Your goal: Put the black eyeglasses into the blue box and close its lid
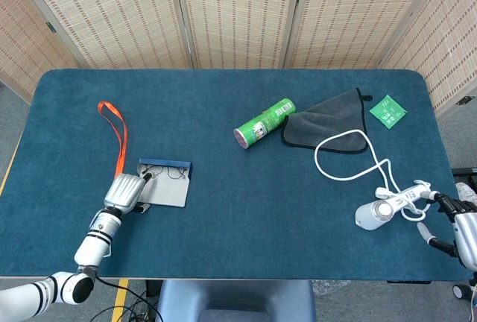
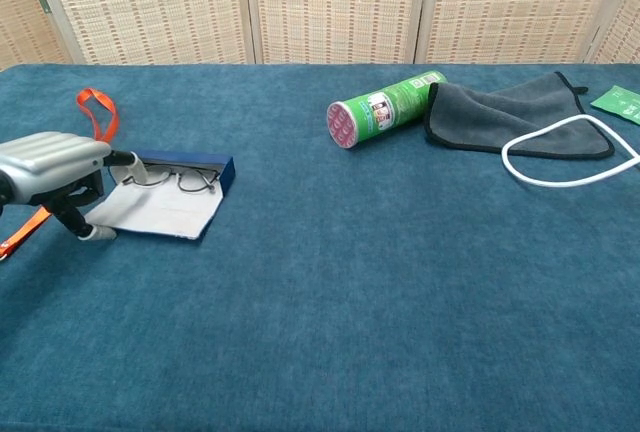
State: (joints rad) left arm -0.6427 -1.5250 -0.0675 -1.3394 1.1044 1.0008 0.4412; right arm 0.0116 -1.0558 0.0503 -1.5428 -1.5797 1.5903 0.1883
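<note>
The blue box (image 1: 165,164) lies open at the table's left, its grey-lined lid (image 1: 164,194) folded out toward me. The black eyeglasses (image 1: 173,174) lie inside against the blue wall (image 2: 190,164). In the chest view the glasses (image 2: 175,180) are plain to see, and the lid (image 2: 160,212) looks slightly raised at its near edge. My left hand (image 1: 125,191) is at the box's left end, fingers (image 2: 122,159) touching it and thumb at the lid's near-left corner. My right hand (image 1: 462,229) sits at the table's lower right edge, fingers apart, holding nothing.
An orange lanyard (image 1: 119,143) lies left of the box. A green can (image 1: 264,122) lies on its side mid-table beside a grey cloth (image 1: 332,124). A white cable (image 1: 346,158) runs to a white device (image 1: 376,212) near my right hand. A green packet (image 1: 388,110) lies at the far right.
</note>
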